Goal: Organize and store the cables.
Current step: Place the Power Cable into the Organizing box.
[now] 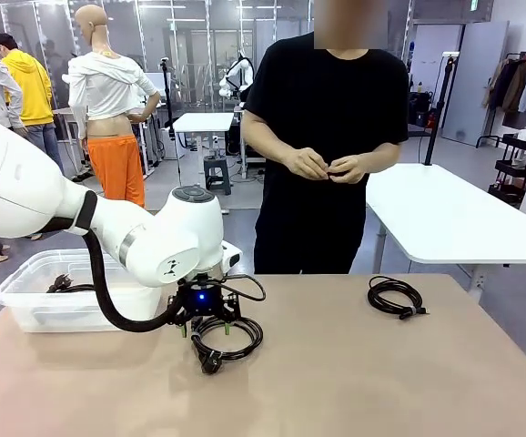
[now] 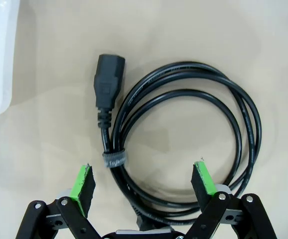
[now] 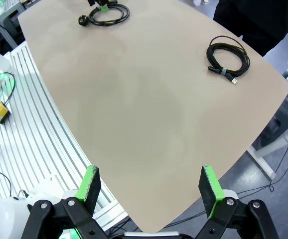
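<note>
While my left arm reaches over the counter (image 1: 354,382) in the front view, my left pincer (image 1: 210,326) hangs open right above a coiled cable (image 1: 245,342). A second coil (image 1: 395,297) lies well apart to the right, and a third cable (image 1: 60,284) sits in the clear bin (image 1: 26,305). A person (image 1: 327,137) stands at the far side.

From my left wrist, the spread fingers flank the coiled cable's near arc; its plug (image 2: 108,84) points away.

From my right wrist, my right pincer (image 3: 151,181) gapes empty above the counter's edge, both coils far off.
</note>
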You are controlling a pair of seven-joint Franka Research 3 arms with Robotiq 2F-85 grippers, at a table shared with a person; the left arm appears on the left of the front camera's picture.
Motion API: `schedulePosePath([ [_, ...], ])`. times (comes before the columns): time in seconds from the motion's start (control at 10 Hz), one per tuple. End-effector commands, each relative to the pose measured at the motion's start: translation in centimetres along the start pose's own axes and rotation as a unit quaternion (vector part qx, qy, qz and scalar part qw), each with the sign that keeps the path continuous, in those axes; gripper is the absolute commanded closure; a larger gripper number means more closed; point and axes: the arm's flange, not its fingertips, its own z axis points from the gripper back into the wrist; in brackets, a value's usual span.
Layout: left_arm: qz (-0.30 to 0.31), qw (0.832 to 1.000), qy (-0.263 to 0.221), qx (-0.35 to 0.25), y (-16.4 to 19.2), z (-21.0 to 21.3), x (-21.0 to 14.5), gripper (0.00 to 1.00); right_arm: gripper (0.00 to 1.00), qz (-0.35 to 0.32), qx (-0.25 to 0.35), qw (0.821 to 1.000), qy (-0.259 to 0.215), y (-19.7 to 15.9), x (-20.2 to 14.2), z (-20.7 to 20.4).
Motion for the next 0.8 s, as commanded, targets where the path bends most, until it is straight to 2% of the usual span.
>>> schedulePosePath([
  [0.0, 0.008, 1.000, -0.010, 0.005, -0.6, -0.7, 1.0, 0.01, 0.00, 0.002, 0.000, 1.000, -0.003, 0.0, 0.0, 0.0],
  [0.2, 0.009, 1.000, -0.008, 0.008, -0.1, -1.4, 1.4, 0.01, 0.00, 0.002, 0.000, 1.000, -0.003, 0.0, 0.0, 0.0],
  [0.3, 0.011, 1.000, -0.008, 0.009, 0.1, -1.9, 1.6, 0.14, 0.00, 0.002, 0.000, 1.000, -0.003, 0.0, 0.0, 0.0],
  [0.4, 0.012, 1.000, -0.007, 0.007, 0.3, -2.4, 1.8, 0.31, 0.00, 0.002, 0.000, 1.000, -0.003, 0.0, 0.0, 0.0],
  [0.5, 0.011, 1.000, -0.005, 0.009, 0.2, -2.5, 1.9, 0.56, 0.00, 0.002, 0.000, 1.000, -0.003, 0.0, 0.0, 0.0],
  [0.6, 0.010, 1.000, -0.005, 0.011, 0.1, -2.4, 1.8, 0.90, 0.00, 0.002, 0.000, 1.000, -0.003, 0.0, 0.0, 0.0],
  [0.7, 0.010, 1.000, -0.001, 0.012, 0.1, -2.4, 1.7, 1.00, 0.00, 0.002, 0.000, 1.000, -0.003, 0.0, 0.0, 0.0],
])
